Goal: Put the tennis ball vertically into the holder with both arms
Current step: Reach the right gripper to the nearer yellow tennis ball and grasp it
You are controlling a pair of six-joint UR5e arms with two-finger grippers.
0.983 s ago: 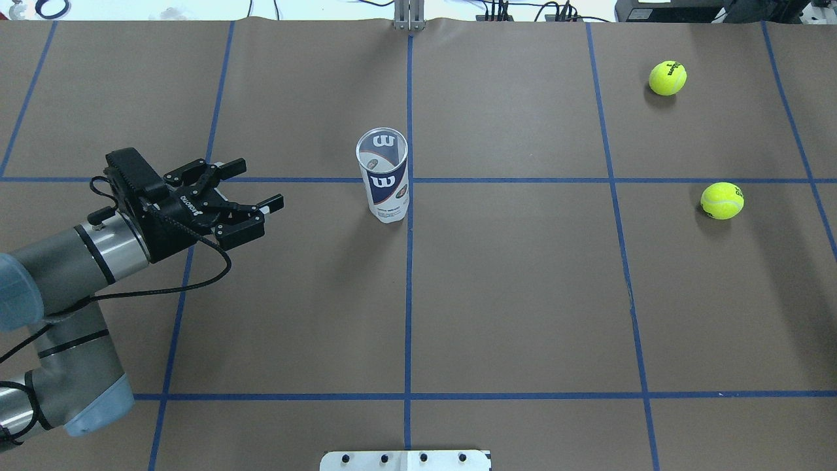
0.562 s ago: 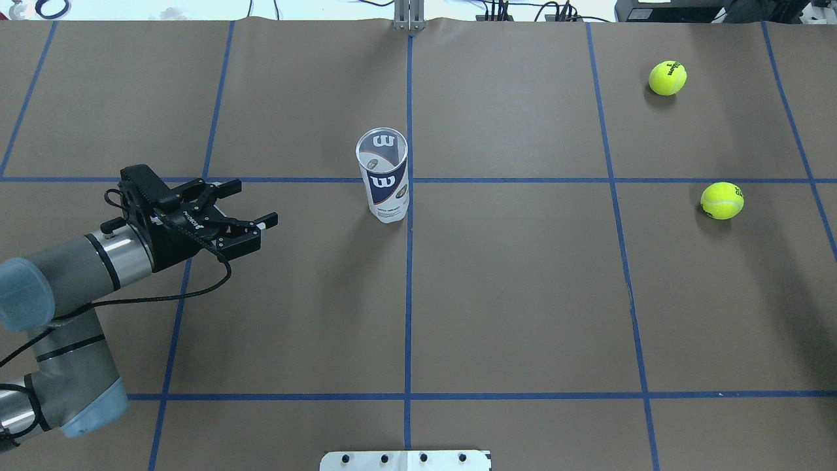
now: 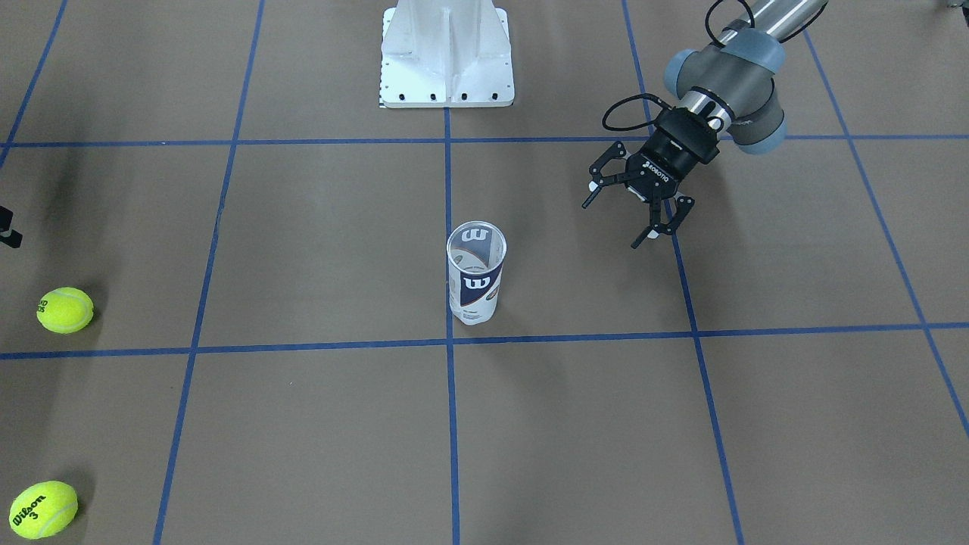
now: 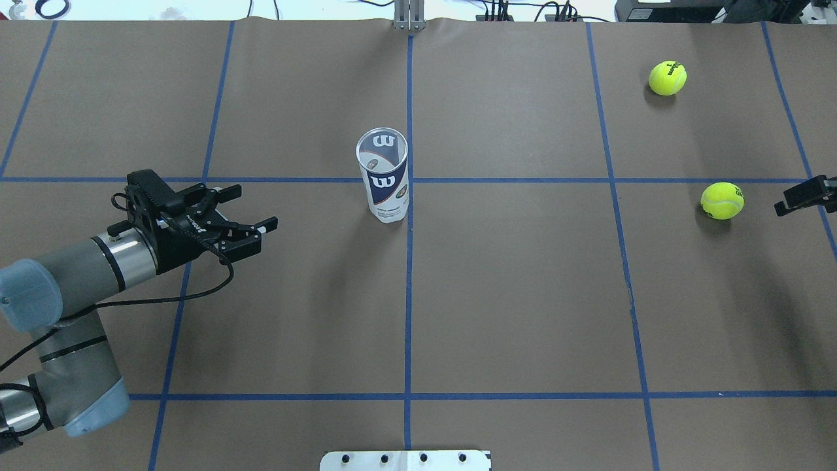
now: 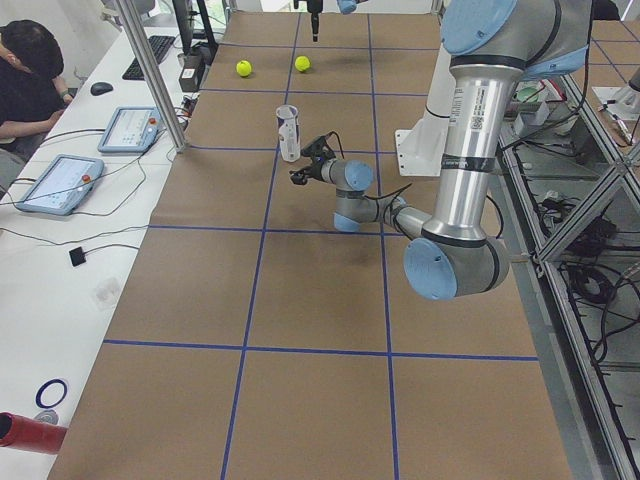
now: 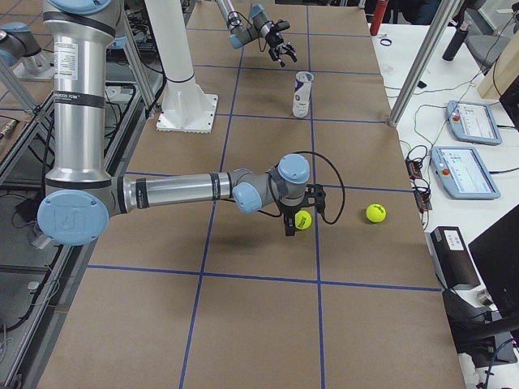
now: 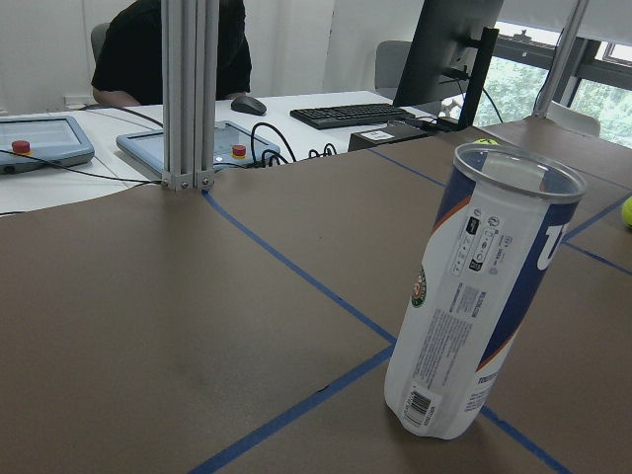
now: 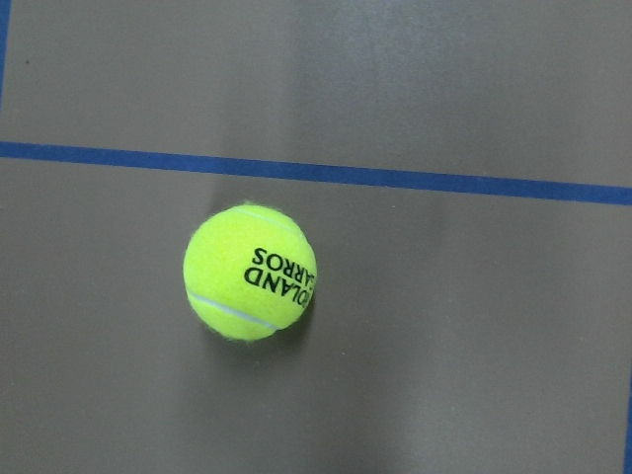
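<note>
The holder [image 4: 382, 175] is a clear can with a navy-and-white "W" label. It stands upright and empty near the table's middle; it also shows in the front view [image 3: 475, 274] and the left wrist view [image 7: 484, 296]. My left gripper [image 4: 255, 208] is open and empty, held level to the holder's left, pointing at it. One tennis ball [image 4: 722, 200] lies at the right, and the right wrist view [image 8: 249, 286] looks straight down on it. My right gripper [image 4: 807, 195] hovers just right of this ball; it is open. A second ball [image 4: 667, 78] lies farther back.
The white metal base [image 3: 447, 53] stands at the robot's side of the table. An aluminium post [image 7: 188, 89] rises at the far edge behind the holder. Tablets [image 6: 466, 121] and a seated person [image 5: 30, 70] are on the operators' side.
My left gripper has dropped lower and shifted slightly toward the robot, staying open. My right gripper has come into the overhead view at the right edge beside the nearer ball.
</note>
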